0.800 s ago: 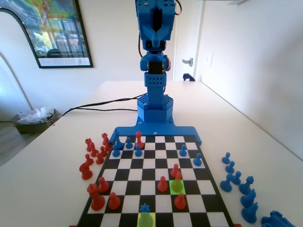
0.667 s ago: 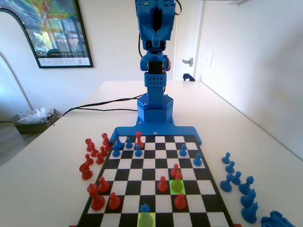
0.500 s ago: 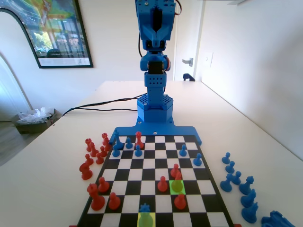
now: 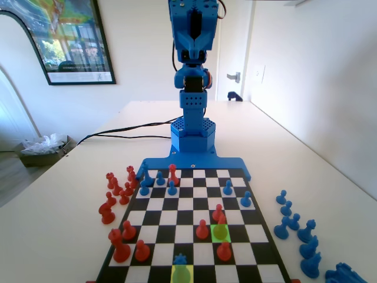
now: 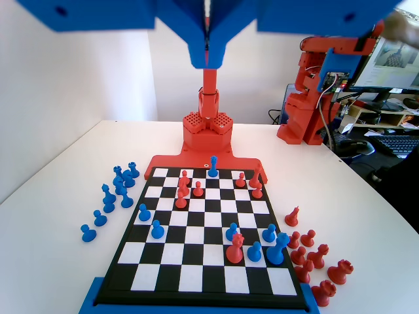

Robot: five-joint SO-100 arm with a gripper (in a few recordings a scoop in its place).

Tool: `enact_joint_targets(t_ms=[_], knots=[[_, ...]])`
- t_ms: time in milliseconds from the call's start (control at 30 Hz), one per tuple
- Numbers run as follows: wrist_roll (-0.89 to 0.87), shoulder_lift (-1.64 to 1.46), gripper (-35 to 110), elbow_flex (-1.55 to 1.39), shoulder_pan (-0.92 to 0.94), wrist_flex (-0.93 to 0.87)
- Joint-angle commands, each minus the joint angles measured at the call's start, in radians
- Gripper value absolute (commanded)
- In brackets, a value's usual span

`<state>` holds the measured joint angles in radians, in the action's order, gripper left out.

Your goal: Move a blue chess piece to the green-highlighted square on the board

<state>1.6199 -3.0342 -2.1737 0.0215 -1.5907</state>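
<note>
in the fixed view, red pieces [image 4: 112, 197] crowd the table left of the board [image 4: 154, 206]. the blue chess piece [image 4: 180, 259] stands at the near edge, on the yellow square [image 4: 182, 274]. right of it, the green-highlighted square [image 4: 221, 232] lies among red pieces. in the wrist view, the gripper [image 5: 207, 55] hangs high above the board, jaws pressed together, holding nothing.

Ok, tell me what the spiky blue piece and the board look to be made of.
The blue chess piece: likely moulded or printed plastic, matte, one even colour. The board: seemingly rigid plastic or printed sheet, its black squares faintly glossy, with a black rim; exact material can't be told.
</note>
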Motion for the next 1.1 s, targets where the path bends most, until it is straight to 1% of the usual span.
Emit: enact_joint_targets(t_ms=[0,700,833,1067], knots=[[0.008,-0.020,1,-0.002,0.008,0.017],[0.005,-0.014,1,0.003,-0.008,0.012],[-0.035,0.048,1,0.048,-0.032,0.035],[-0.124,0.268,1,0.252,-0.057,0.017]])
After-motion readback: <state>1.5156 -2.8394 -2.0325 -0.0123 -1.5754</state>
